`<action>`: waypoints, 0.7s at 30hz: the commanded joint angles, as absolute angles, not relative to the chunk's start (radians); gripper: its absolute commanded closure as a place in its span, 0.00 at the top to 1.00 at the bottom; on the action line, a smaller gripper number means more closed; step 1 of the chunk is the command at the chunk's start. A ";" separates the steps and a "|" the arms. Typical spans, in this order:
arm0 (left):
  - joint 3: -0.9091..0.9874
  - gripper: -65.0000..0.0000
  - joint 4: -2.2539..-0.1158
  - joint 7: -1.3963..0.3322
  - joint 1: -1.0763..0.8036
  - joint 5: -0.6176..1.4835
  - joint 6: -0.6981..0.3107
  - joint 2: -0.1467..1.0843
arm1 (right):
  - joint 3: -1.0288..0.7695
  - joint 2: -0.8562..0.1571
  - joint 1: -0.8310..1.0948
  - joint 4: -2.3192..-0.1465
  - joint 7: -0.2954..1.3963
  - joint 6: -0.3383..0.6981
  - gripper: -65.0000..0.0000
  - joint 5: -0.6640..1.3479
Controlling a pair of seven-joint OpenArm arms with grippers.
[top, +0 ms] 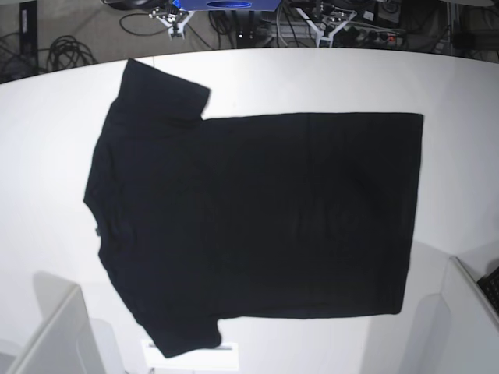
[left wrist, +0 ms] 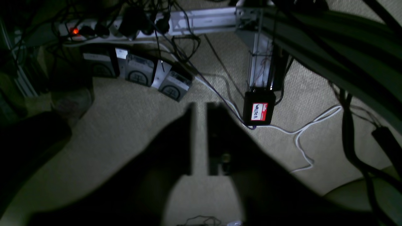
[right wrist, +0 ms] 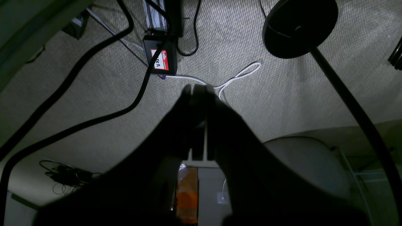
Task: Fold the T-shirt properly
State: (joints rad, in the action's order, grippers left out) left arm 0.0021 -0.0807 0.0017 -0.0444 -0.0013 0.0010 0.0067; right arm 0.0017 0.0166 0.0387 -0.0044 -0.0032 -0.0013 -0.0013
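Observation:
The black T-shirt (top: 257,218) lies spread flat on the white table (top: 47,156), plain side up, with its collar toward the left and its hem toward the right. Both sleeves are spread out, one at the top left and one at the bottom left. Both grippers show at the top edge of the base view. In the left wrist view, my left gripper (left wrist: 198,110) hangs over the carpeted floor with a narrow gap between its dark fingers and nothing in it. My right gripper (right wrist: 196,89) also looks down at the floor, fingertips pressed together and holding nothing.
White arm parts stand at the table's bottom left (top: 54,335) and bottom right (top: 464,312). Below the wrists are cables, a power strip (left wrist: 94,29), a black box with a red label (left wrist: 259,111) and a round black stand base (right wrist: 298,26).

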 commanded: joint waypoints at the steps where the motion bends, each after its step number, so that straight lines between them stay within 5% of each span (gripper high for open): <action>1: 0.002 0.36 -0.087 -0.002 -0.062 0.001 0.007 0.008 | 0.001 0.013 0.039 -0.004 0.001 -0.007 0.00 -0.002; 3: 0.002 0.53 -0.088 0.004 -0.073 0.001 0.007 0.007 | 0.001 0.013 0.039 -0.004 0.001 -0.007 0.00 -0.002; 5: 0.001 0.56 -0.087 0.004 -0.076 -0.001 0.007 0.007 | 0.001 0.013 0.039 -0.004 0.001 -0.007 0.00 -0.002; 8: 0.002 0.43 -0.088 0.004 -0.081 -0.001 0.007 0.007 | 0.001 0.013 0.041 -0.004 -0.001 -0.007 0.00 -0.002; 13: 0.002 0.00 -0.088 0.005 -0.084 -0.001 0.007 0.008 | 0.002 0.013 0.042 -0.033 -0.001 -0.007 0.00 -0.004; 21: 0.002 0.00 -0.088 0.004 -0.085 -0.001 0.007 0.010 | 0.002 0.013 0.082 -0.108 0.005 -0.007 0.00 -0.004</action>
